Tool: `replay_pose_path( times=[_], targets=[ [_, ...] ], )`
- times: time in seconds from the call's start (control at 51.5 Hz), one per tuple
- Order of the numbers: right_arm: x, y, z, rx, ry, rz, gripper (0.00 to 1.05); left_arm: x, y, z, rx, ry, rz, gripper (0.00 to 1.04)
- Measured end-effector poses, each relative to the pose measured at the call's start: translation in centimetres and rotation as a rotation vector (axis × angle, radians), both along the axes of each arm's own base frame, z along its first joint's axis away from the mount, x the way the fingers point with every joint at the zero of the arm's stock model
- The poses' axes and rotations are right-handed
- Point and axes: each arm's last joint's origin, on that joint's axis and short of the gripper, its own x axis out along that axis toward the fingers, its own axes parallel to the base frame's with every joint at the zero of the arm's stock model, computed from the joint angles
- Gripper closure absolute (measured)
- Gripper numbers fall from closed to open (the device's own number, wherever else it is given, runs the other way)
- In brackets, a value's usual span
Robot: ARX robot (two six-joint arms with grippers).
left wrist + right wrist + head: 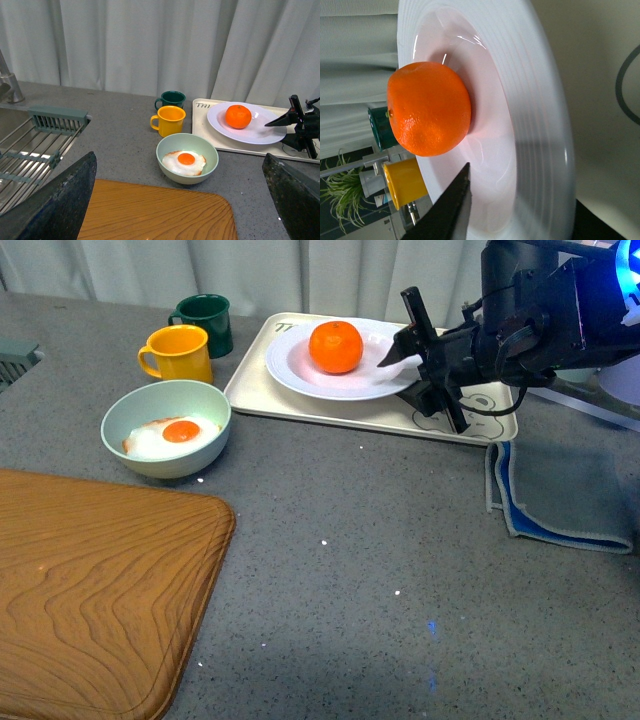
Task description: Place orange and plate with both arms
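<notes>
Nearest us, our right gripper (428,373) straddles the plate (290,368) rim, jaws partly open and opening. The orange (335,347) sits loose on it; tilting could roll it off. Our left gripper (175,200) gapes empty.

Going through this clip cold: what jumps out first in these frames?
The bright orange sits in the white plate, which rests on the cream tray at the back of the counter. The right gripper is at the plate's right rim, one finger above it and one below; whether it grips is unclear. In front and to the left, a pale green bowl holds a fried egg.
</notes>
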Motion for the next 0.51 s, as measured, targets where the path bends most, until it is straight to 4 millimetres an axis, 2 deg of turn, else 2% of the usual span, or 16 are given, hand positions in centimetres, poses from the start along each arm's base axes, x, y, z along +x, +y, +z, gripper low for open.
replay_pose_path(
  times=[0.253, 0.272, 0.389, 0.505],
  targets=[
    [-0.2, -0.2, -0.2, -0.02, -0.008, -0.013, 0.3, 0.0, 0.0, 0.0, 0.0, 0.0, 0.0, 0.07],
    [-0.4, -0.3, -0.2, -0.032, -0.009, -0.02, 0.23, 0.0, 0.0, 0.0, 0.0, 0.0, 0.0, 0.07],
    [-1.0, -0.5, 0.6, -0.083, -0.031, -0.038, 0.08, 0.0, 0.0, 0.0, 0.0, 0.0, 0.0, 0.07],
    [-1.7, -0.9, 1.1, -0.161, -0.067, -0.043, 0.1, 0.0, 0.0, 0.0, 0.0, 0.0, 0.0, 0.07]
  ],
)
